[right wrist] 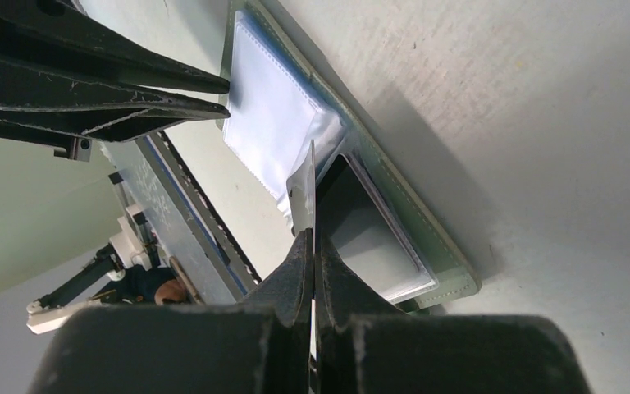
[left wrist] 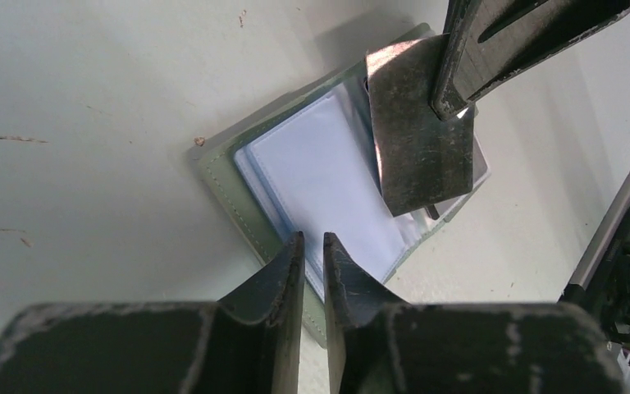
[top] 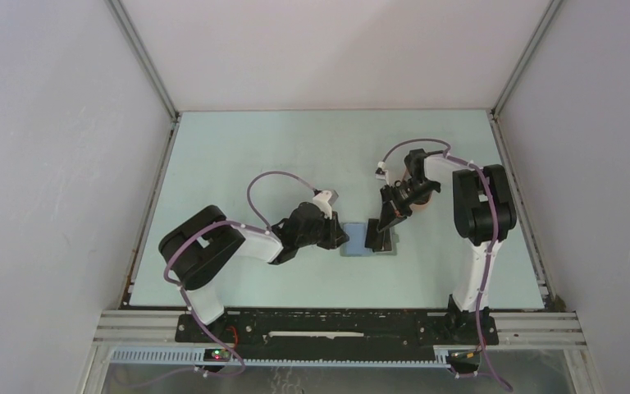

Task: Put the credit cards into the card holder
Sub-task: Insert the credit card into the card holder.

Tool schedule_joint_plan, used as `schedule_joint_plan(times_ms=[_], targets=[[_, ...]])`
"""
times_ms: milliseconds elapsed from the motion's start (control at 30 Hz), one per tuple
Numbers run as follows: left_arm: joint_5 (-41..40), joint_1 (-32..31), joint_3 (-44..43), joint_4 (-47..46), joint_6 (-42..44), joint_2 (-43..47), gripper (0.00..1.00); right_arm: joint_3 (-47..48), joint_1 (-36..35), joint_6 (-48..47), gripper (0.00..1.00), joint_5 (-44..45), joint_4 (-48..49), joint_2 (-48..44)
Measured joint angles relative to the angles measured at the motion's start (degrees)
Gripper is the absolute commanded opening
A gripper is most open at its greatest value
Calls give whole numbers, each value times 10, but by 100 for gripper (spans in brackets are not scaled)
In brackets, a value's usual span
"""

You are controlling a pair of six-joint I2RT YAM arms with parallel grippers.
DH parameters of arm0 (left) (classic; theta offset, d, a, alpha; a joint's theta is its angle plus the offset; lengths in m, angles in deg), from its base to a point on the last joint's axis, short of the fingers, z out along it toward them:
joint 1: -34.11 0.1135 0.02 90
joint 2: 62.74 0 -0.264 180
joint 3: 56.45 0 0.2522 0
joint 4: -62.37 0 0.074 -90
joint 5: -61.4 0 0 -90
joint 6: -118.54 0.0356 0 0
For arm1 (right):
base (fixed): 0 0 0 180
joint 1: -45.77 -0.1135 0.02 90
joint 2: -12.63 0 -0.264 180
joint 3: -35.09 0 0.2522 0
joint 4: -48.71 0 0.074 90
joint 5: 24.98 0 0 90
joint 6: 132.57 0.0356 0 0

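Observation:
The grey-green card holder (top: 357,247) lies open on the table, with clear sleeves over its left half. It also shows in the left wrist view (left wrist: 221,176) and the right wrist view (right wrist: 431,242). My right gripper (top: 387,222) is shut on a black credit card (left wrist: 418,131), held tilted with its lower edge at the holder's right half. The card is edge-on in the right wrist view (right wrist: 303,193). My left gripper (left wrist: 312,238) is almost shut, with a thin gap and nothing seen between the jaws. Its tips rest at the holder's left edge.
A salmon-pink tray (top: 423,202) sits just behind the right gripper, mostly hidden by the arm. Grey enclosure walls stand on three sides of the pale green table (top: 295,156). A metal rail (top: 336,324) runs along the near edge.

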Motion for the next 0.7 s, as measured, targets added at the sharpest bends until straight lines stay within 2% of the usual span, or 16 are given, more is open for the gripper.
schedule_joint_plan(times_ms=[333, 700], targets=[[-2, 0, -4, 3, 5, -5, 17, 0, -2, 45, 0, 5, 0, 7], [-2, 0, -4, 2, 5, -6, 16, 0, 2, 51, 0, -50, -6, 25]])
